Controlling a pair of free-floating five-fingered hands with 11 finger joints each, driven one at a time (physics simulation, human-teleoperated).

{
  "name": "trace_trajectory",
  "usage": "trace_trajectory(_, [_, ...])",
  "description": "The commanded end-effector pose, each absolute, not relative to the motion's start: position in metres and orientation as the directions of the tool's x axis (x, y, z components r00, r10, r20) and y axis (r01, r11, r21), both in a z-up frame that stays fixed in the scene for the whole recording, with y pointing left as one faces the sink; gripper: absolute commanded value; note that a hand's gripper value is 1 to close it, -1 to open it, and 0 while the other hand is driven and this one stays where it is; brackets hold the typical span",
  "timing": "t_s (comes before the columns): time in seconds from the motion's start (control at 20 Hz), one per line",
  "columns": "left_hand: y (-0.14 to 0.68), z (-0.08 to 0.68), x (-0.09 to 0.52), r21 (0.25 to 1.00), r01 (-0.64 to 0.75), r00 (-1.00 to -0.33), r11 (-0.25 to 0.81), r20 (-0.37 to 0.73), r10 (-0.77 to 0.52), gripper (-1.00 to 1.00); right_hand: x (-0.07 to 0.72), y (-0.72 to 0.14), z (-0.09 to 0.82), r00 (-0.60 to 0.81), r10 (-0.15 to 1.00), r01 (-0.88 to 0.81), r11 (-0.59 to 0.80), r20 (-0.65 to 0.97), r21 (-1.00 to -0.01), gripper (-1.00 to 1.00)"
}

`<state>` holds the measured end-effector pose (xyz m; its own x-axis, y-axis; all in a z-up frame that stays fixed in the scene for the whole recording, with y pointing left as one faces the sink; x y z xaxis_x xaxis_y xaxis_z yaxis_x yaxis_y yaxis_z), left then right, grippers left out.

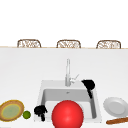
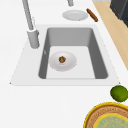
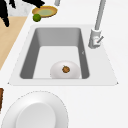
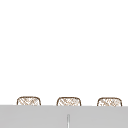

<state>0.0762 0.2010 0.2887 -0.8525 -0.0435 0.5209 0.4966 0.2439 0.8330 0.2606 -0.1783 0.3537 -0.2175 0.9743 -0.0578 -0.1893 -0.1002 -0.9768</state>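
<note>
Down at the sink's (image 1: 41, 86) front left corner, the left hand (image 1: 40, 110) is hovering with its fingers curling inward, gripping nothing, just beside a lime (image 1: 26, 114) and a yellow-rimmed plate (image 1: 11, 110) on the table. Over the sink's right rim, the right hand (image 1: 88, 85) is hanging near the tap (image 1: 67, 72); whether it is open or closed I cannot tell. Inside the basin, a white bowl (image 2: 62, 60) is lying with a small brown thing (image 2: 62, 59) in it.

red ball (image 1: 67, 114) hiding sink bowl (image 2: 62, 61), rolling pin (image 1: 117, 121) cut off
</note>
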Motion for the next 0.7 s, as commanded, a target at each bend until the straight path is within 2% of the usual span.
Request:
trace_trajectory(0.0, [0.201,0.289,0.076,0.833,0.497,-0.852,0.244,0.521,-0.044,0.0,0.286,-0.168,0.361,-0.184,0.979,-0.114,-0.108,-0.086,-0.988,-1.0])
trace_trajectory(0.3, [0.201,0.289,0.076,0.833,0.496,-0.853,0.244,0.521,-0.044,0.0,0.33,-0.147,0.368,-0.17,0.98,-0.059,-0.116,-0.104,-0.992,-1.0])
trace_trajectory(0.65, [0.201,0.289,0.076,0.833,0.496,-0.853,0.245,0.52,-0.044,0.0,0.379,-0.135,0.362,-0.193,0.977,-0.166,-0.124,-0.091,-0.978,-1.0])
